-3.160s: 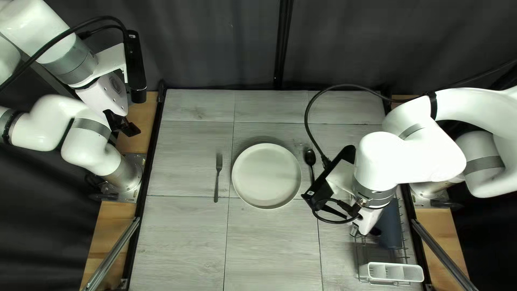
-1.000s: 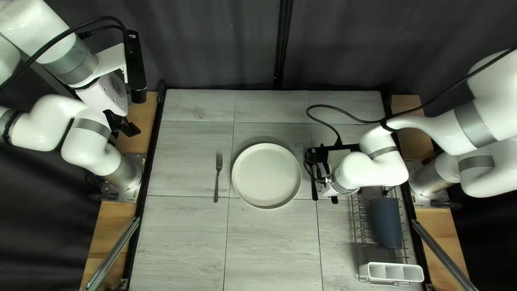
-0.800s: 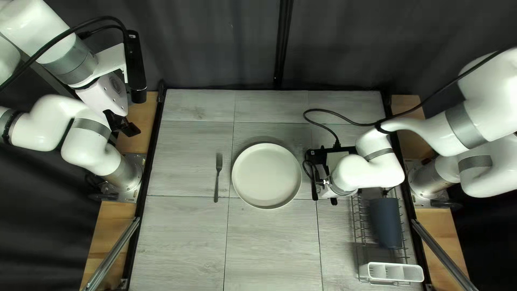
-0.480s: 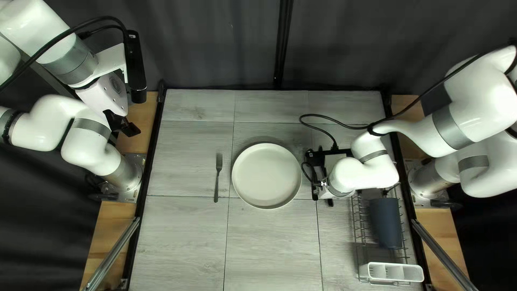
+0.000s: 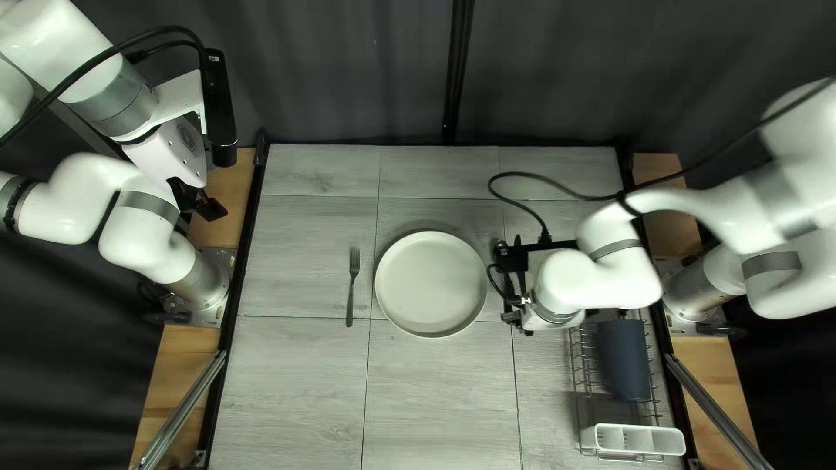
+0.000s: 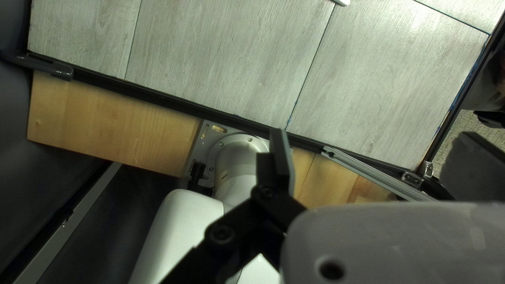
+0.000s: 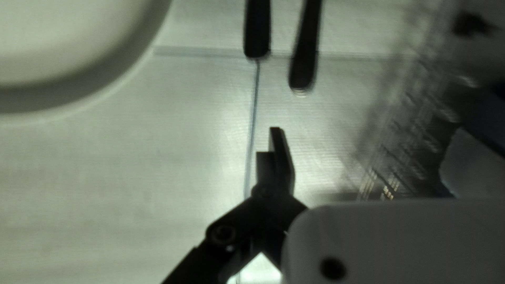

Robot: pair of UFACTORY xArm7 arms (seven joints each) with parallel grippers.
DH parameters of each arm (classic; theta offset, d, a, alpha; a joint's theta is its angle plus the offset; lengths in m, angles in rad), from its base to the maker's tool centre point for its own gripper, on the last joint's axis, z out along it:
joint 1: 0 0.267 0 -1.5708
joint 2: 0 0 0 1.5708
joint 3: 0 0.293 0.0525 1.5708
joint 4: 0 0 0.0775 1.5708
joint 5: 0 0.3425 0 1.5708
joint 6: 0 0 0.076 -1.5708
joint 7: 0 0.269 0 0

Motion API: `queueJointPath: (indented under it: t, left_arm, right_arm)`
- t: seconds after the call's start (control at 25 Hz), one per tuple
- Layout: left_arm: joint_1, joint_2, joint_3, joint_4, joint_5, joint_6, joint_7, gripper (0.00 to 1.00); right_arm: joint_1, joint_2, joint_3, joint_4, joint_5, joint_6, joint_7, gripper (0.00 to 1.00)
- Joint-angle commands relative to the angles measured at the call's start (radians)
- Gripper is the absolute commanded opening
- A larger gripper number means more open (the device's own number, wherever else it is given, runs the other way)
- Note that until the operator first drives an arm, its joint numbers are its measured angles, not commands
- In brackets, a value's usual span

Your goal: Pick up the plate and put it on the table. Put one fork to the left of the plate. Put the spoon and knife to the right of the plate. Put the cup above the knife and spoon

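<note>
Right fingers (image 7: 281,154) wide apart, holding nothing; dark handles (image 7: 256,31) just ahead

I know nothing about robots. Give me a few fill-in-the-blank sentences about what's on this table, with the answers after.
1. In the top left view, the fork lies to the ___ of the plate.
2. In the right wrist view, ___ dark handles lie beside the plate.
3. The cup in the wire rack is coloured ___.
Missing words: left; two; blue.
</note>
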Motion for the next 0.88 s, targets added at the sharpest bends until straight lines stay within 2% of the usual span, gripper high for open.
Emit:
queueJointPath:
  t: [0.04, 0.24, 0.48, 0.88]
  left_arm:
    - [0.0, 0.0, 0.0, 0.0, 0.0, 0.0, 0.0, 1.0]
    - [0.0, 0.0, 0.0, 0.0, 0.0, 0.0, 0.0, 1.0]
    - [0.0, 0.0, 0.0, 0.0, 0.0, 0.0, 0.0, 1.0]
    - [0.0, 0.0, 0.0, 0.0, 0.0, 0.0, 0.0, 1.0]
  right_arm:
    - [0.06, -0.143, 0.067, 0.07, 0.054, 0.18, 0.128, 1.0]
    - [0.124, -0.25, 0.157, -0.045, 0.073, 0.159, 0.256, 1.0]
    - [0.185, -0.352, 0.187, -0.244, 0.144, 0.028, 0.282, 1.0]
    - [0.263, -0.405, 0.237, -0.445, 0.21, -0.154, 0.283, 1.0]
